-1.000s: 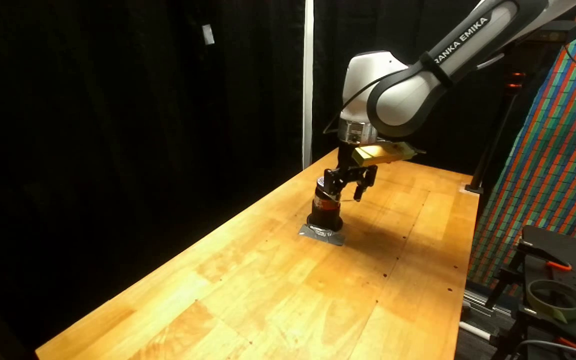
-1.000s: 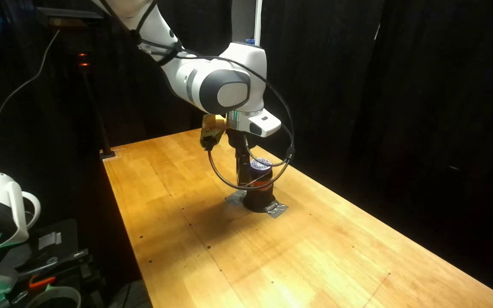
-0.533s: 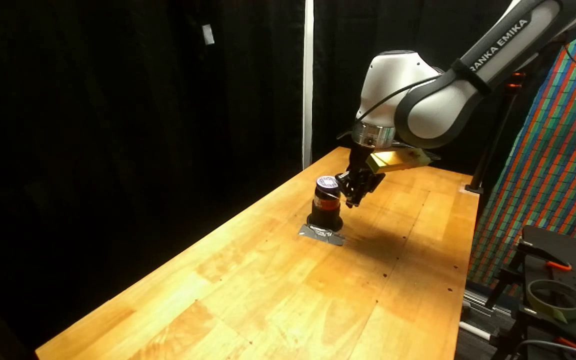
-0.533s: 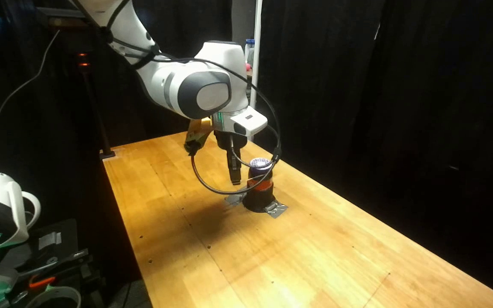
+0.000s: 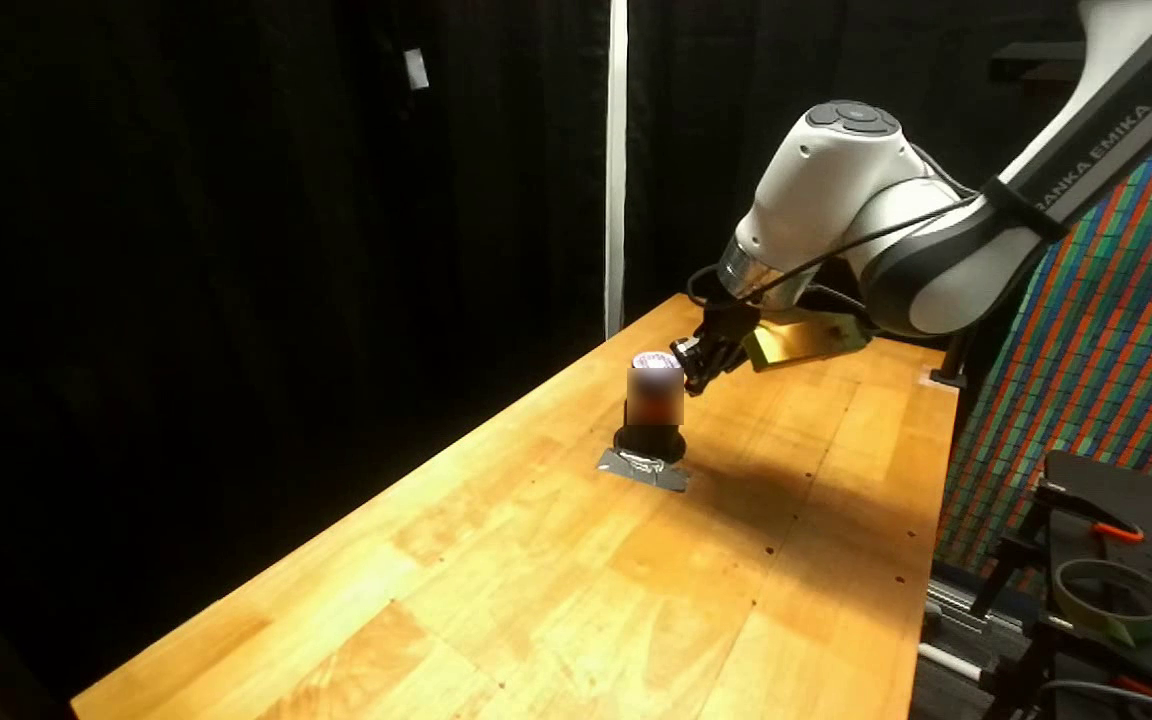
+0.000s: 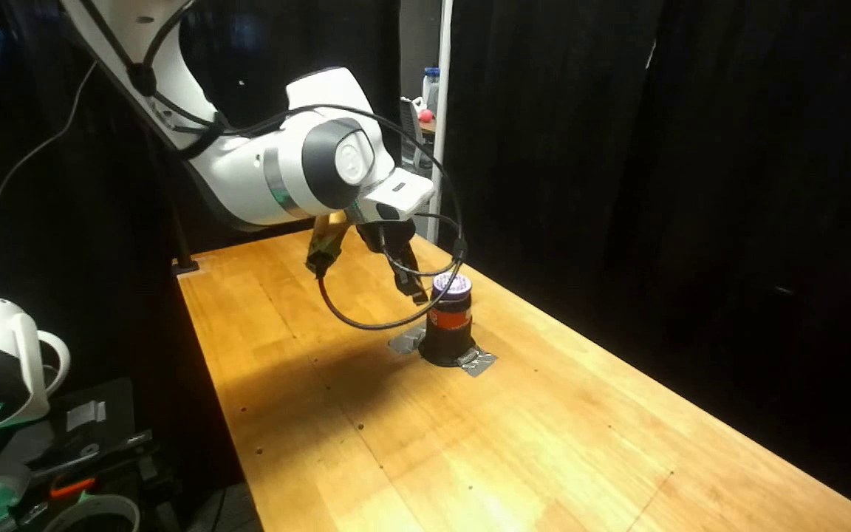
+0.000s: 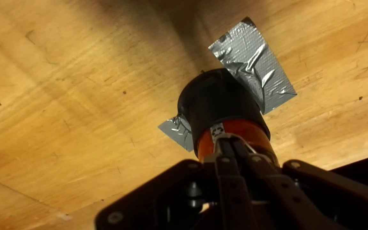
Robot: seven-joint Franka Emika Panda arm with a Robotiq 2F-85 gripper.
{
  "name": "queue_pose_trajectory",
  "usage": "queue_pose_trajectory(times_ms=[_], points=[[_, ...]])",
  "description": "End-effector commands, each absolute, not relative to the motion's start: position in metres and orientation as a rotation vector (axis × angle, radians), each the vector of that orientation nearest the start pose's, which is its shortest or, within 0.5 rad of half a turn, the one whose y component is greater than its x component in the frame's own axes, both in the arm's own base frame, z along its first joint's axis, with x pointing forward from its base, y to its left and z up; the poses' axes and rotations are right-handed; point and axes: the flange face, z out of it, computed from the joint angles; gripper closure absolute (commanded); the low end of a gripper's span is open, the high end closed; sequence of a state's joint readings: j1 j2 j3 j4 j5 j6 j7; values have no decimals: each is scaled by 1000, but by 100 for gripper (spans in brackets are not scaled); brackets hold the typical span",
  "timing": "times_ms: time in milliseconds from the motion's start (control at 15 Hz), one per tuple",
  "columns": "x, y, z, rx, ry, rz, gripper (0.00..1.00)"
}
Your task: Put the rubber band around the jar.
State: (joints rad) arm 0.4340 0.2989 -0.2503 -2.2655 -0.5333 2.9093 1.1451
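The jar (image 5: 652, 438) stands upright in both exterior views, its lid patterned white and purple, its middle red-orange and its base dark; part of it is blurred in that exterior view. In the wrist view the jar (image 7: 248, 127) lies behind my gripper (image 7: 231, 141), whose fingers are together at the tips. My gripper (image 6: 419, 299) is tilted, close beside the jar's upper part; whether it touches I cannot tell. A thin pale line (image 7: 249, 147) curves beside the fingertips. Whether this is the rubber band is unclear, and I cannot pick the band out for certain elsewhere.
Grey tape (image 7: 257, 64) fixes the jar's base to the wooden table (image 5: 536, 600). A black cable (image 6: 366, 325) loops from my wrist in front of the jar. A yellow-wrapped part (image 5: 806, 340) sticks out from the wrist. Beyond the table edge sits a tape roll (image 5: 1111, 600).
My gripper has gone from wide apart at the jar's top to shut. The arm has turned and tilted beside the jar. A thin strand between jar and gripper no longer shows. The jar stayed put.
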Motion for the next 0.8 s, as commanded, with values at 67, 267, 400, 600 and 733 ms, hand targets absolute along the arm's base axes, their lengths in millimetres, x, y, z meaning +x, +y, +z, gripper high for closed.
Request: queue_pose_trajectory(times_ms=[67, 267, 400, 600, 733], points=[[541, 143, 276, -2948, 651, -873, 91], [539, 147, 280, -2937, 638, -955, 92], [535, 151, 279, -2934, 629, -976, 92], [510, 157, 269, -2928, 552, -830, 60], [487, 164, 261, -2921, 493, -714, 45]])
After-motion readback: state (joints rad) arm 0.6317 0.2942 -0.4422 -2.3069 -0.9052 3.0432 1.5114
